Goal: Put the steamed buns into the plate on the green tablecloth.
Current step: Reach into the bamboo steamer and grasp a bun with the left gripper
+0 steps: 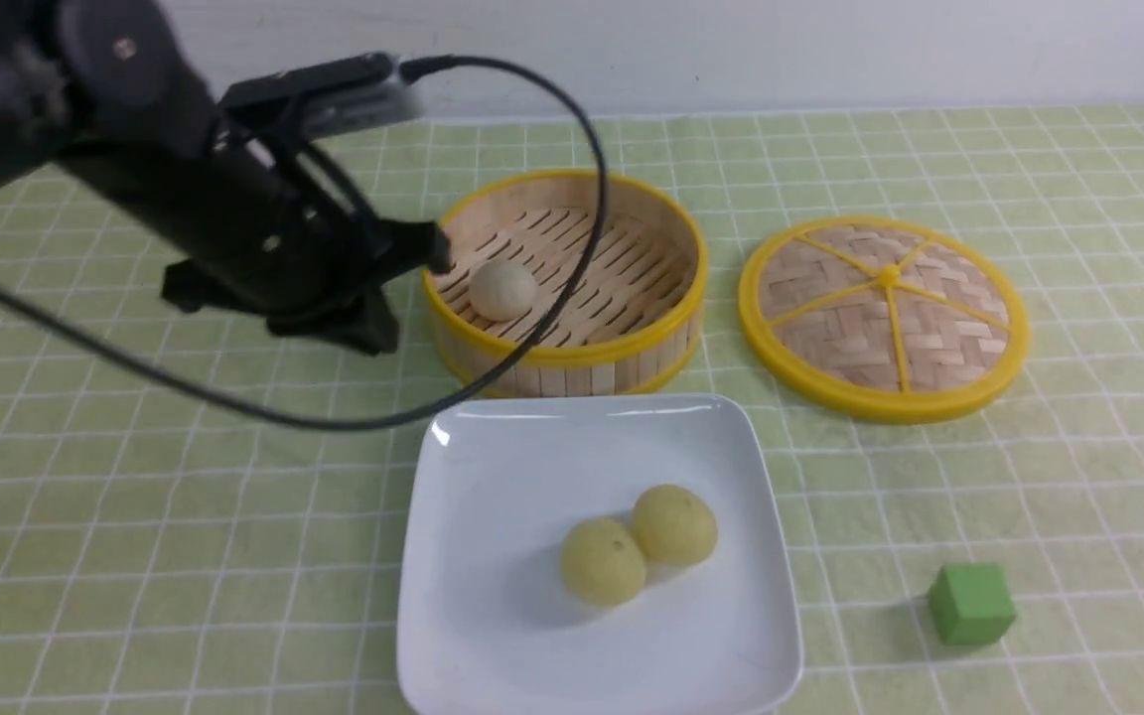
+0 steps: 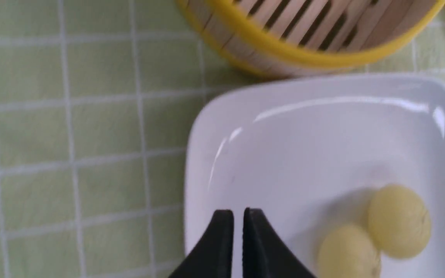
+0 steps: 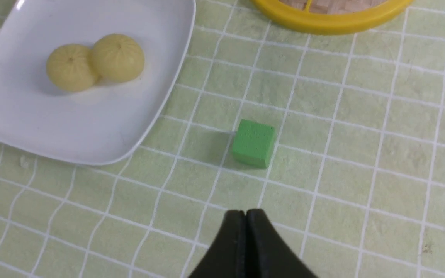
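Two pale yellow steamed buns (image 1: 603, 561) (image 1: 674, 524) touch each other in the white square plate (image 1: 493, 616) on the green tablecloth (image 1: 135, 556). An off-white steamed bun (image 1: 503, 290) lies in the bamboo steamer (image 1: 572, 353) behind the plate. My left gripper (image 1: 431, 253) hangs at the steamer's left rim, fingers nearly together and holding nothing. In the left wrist view its fingertips (image 2: 222, 216) show over the plate's bare part (image 2: 303, 146), apart from the yellow buns (image 2: 399, 221). My right gripper (image 3: 245, 212) is shut and empty above the cloth, near the green cube.
The woven lid (image 1: 885, 318) with a yellow rim lies flat to the right of the steamer. A green cube (image 1: 971, 603) (image 3: 253, 143) sits on the cloth right of the plate. The left arm's black cable (image 1: 592, 179) loops over the steamer.
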